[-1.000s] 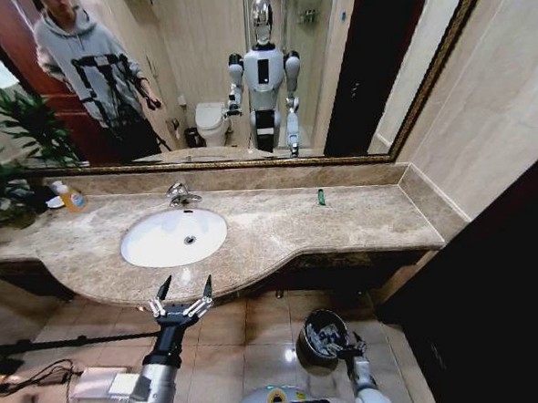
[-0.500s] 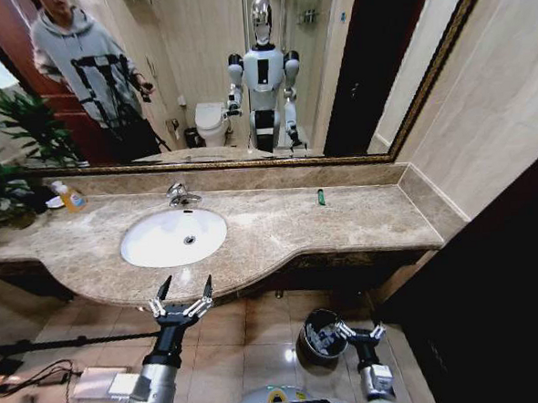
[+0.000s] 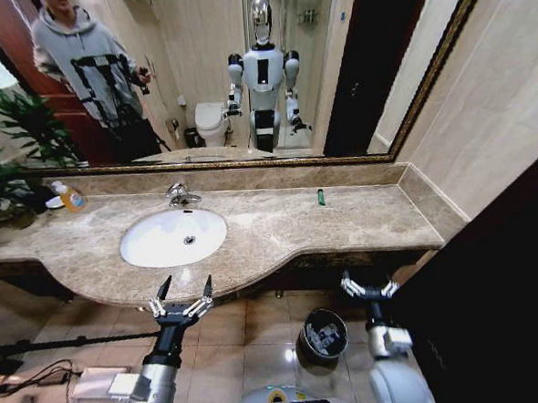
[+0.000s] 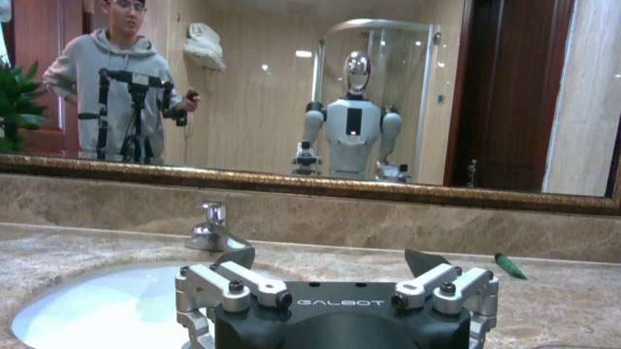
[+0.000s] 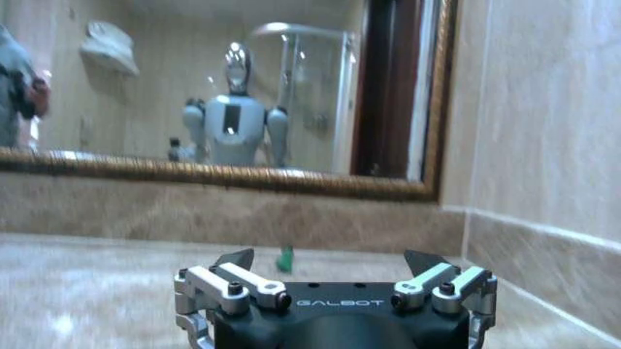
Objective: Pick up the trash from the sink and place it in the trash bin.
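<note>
Left gripper (image 3: 183, 293) waits above counter height in front of the sink (image 3: 173, 237), fingers spread and empty; the basin looks bare. A tiny green bottle (image 3: 321, 196) stands on the countertop (image 3: 362, 221) near the mirror, probably the remaining trash. Right gripper (image 3: 369, 288), likewise spread and empty, is raised above the trash bin (image 3: 321, 338) on the floor, seemingly placed to reach up.
</note>
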Controlling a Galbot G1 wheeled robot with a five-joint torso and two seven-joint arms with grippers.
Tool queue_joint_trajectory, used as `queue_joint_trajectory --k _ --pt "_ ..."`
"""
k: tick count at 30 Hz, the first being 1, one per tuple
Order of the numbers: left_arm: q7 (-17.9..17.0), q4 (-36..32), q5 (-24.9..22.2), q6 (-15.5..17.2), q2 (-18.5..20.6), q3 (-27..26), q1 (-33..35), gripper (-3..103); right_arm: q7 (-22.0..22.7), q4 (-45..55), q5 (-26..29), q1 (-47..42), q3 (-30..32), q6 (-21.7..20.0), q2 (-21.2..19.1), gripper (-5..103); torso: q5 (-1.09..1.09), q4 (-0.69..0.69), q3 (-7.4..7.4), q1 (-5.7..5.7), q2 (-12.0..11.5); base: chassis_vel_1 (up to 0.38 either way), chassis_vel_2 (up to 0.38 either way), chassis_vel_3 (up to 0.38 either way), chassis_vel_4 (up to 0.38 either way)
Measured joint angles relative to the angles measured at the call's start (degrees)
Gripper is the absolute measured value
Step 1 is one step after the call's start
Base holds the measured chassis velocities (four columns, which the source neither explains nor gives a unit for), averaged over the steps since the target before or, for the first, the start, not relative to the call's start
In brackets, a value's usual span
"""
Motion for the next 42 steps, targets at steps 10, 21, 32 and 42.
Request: queue_joint_trajectory --k 10,21,32,42 --pt "0.0 0.0 0.0 0.0 0.0 0.0 0.0 100 -3.5 -2.8 10.3 12.8 -1.6 -8.7 -5.7 100 0.01 0.00 0.00 0.00 0.0 0.000 0.000 0.000 0.000" --pt "0.0 0.0 0.0 0.0 0.0 0.0 0.0 100 -3.5 -16.2 15.9 32.5 -5.7 -16.1 -10.9 100 -0.01 0.01 0.00 0.00 0.0 0.000 0.000 0.000 0.000" --pt "0.0 0.0 0.0 0.0 0.0 0.0 0.0 100 -6.1 -36.8 10.8 50.5 -11.6 -16.3 -9.5 100 0.00 0.00 0.00 0.01 0.0 0.000 0.000 0.000 0.000" --pt "0.0 0.0 0.0 0.0 0.0 0.0 0.0 100 -7.4 -51.7 10.5 60.2 -12.4 -17.4 -5.2 100 -0.01 0.00 0.00 0.00 0.0 0.000 0.000 0.000 0.000"
